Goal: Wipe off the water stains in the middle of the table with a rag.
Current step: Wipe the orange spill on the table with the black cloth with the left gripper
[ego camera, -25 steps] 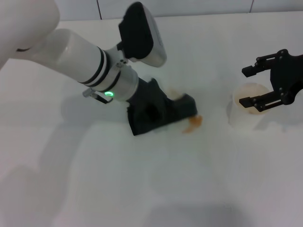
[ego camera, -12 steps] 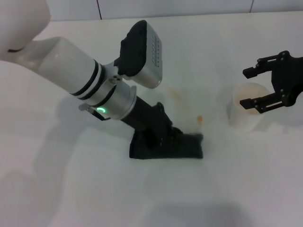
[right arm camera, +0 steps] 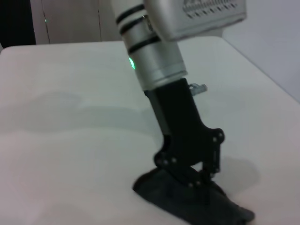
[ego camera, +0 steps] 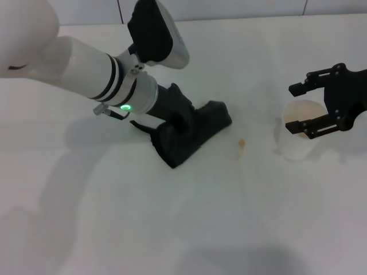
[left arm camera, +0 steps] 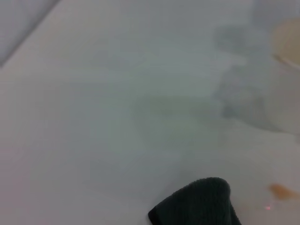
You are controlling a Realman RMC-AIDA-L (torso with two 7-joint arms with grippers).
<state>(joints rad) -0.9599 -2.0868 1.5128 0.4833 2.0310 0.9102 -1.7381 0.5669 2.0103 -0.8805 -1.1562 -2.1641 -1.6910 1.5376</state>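
Left gripper (ego camera: 182,127) has its fingers clamped on the rag (ego camera: 192,136), pressing it to the table (ego camera: 183,229) mid-scene. I see only a small amber spot of the water stains (ego camera: 242,144) just right of it, unwiped; right gripper (ego camera: 327,112) hangs spread over a cup (ego camera: 298,139).

White left arm (ego camera: 69,69) — black bands, silver cuff, green light; black skeletal right gripper (ego camera: 321,106).

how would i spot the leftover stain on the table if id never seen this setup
On the white table, look between the dark rag under the left gripper and the white paper cup. The water stains are a tiny orange-amber blotch there, the only coloured mark.
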